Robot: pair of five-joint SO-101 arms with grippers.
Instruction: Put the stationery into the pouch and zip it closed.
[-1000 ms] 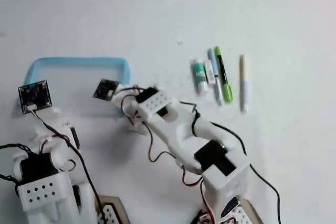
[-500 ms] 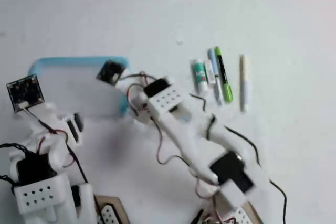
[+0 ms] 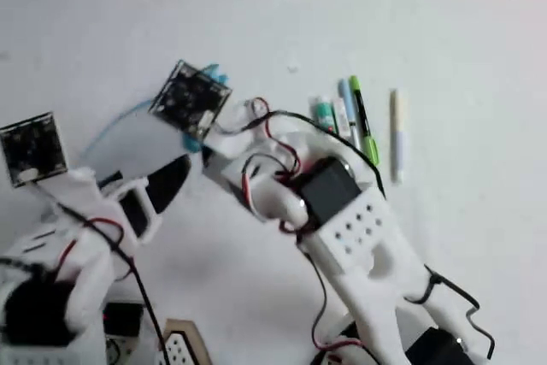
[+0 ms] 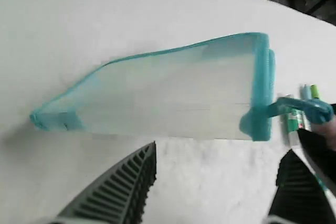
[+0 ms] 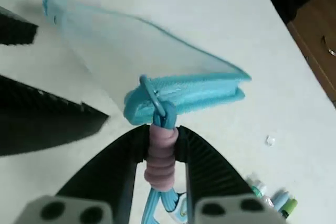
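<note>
Right wrist view: the pink pull tab (image 5: 160, 165) of the pouch (image 5: 131, 51) is pinched between the closed fingers of the right gripper (image 5: 160, 142). The left gripper (image 4: 218, 158) is held wide open, the pouch just beyond its fingertips. Seemingly 5 stationery pieces (image 3: 355, 121) lie near the right fingers.

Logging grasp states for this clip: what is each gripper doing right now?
Left gripper: open, holding nothing.
Right gripper: shut on the pink pull of the pouch.
</note>
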